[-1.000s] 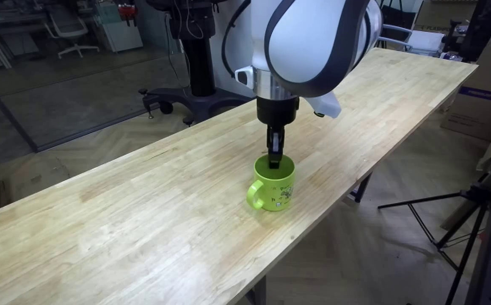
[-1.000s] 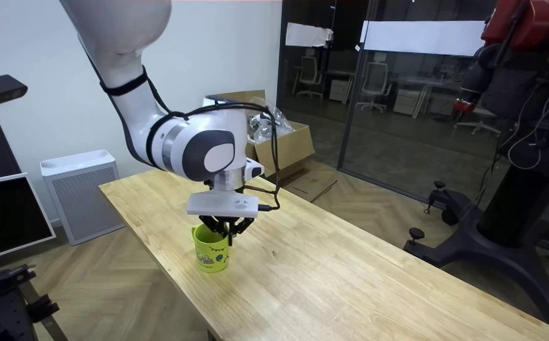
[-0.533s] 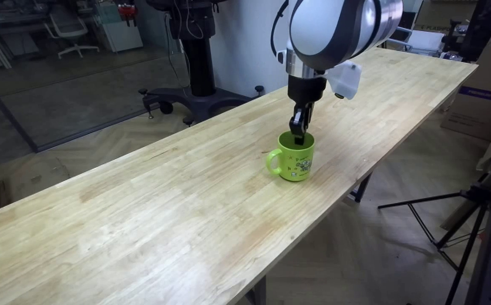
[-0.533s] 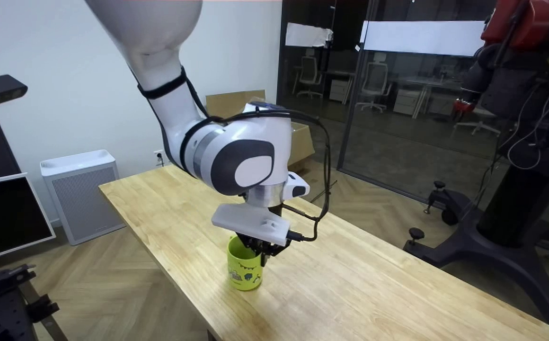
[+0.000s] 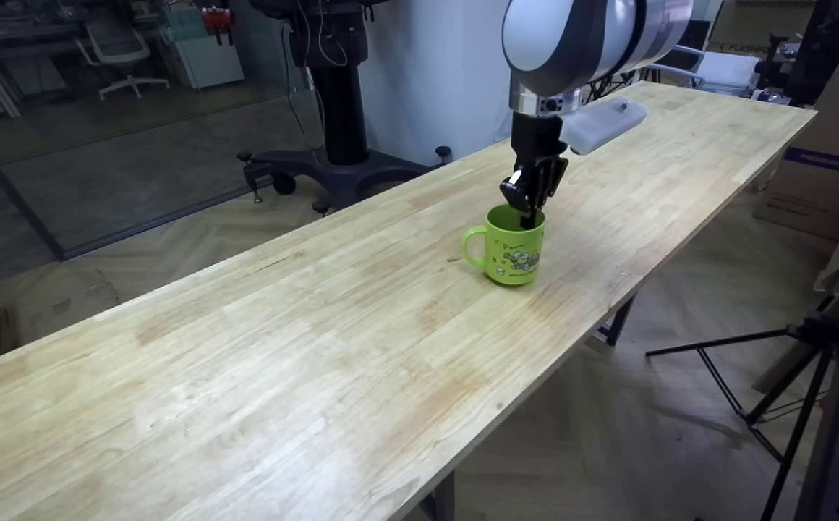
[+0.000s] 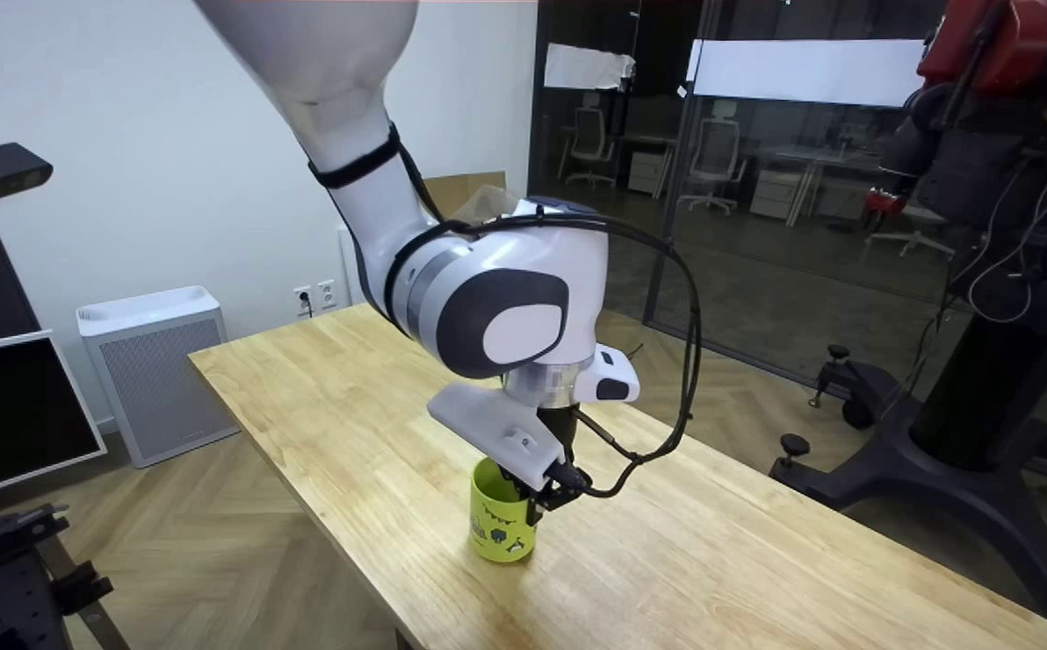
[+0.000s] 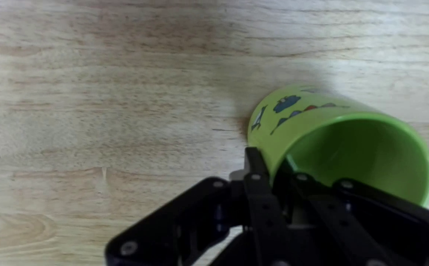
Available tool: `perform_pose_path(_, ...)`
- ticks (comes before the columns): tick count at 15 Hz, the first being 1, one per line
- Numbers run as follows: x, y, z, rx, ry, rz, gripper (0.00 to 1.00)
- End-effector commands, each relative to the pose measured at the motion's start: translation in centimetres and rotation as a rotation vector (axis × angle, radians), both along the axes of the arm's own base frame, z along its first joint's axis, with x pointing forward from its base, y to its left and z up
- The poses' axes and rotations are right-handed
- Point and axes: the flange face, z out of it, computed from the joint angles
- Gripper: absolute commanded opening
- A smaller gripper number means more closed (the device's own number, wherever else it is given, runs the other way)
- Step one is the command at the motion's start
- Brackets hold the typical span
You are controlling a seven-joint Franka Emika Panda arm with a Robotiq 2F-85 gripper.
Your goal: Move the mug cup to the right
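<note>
The lime-green mug cup [image 5: 513, 255] stands upright on or just above the wooden table, with its loop handle to the left in an exterior view. It also shows in an exterior view [image 6: 498, 531], where its handle is hidden. My gripper [image 5: 529, 217] comes down over the mug's rim from above and points almost straight down. In the wrist view the gripper [image 7: 272, 168] is shut on the mug's wall [image 7: 303, 118], one finger outside and one inside the opening. The inner fingertip is mostly hidden in shadow. I cannot tell whether the mug's base touches the table.
The long wooden table [image 5: 282, 376] has its near long edge to the right of the mug in an exterior view. A black tripod [image 5: 817, 333] and cardboard boxes [image 5: 824, 159] stand off the table. A dark robot stand [image 6: 966, 424] is beyond the table.
The gripper and mug have moved together, rightward in both exterior views, away from the camera in one and slightly nearer in the other. The wrist has turned. The grip stays on the wall.
</note>
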Motion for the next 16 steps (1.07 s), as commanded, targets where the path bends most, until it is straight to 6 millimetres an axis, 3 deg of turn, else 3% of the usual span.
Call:
perform_pose_path(1, 1.4, 0.0, 0.2, 0.003, 0.006, -0.191, 0.02)
perform_pose_path(7, 2.1, 0.5, -0.6, -0.005, 0.02, -0.331, 0.02)
perform_pose_path(16, 2.2, 1.6, -0.3, -0.014, 0.017, -0.371, 0.02)
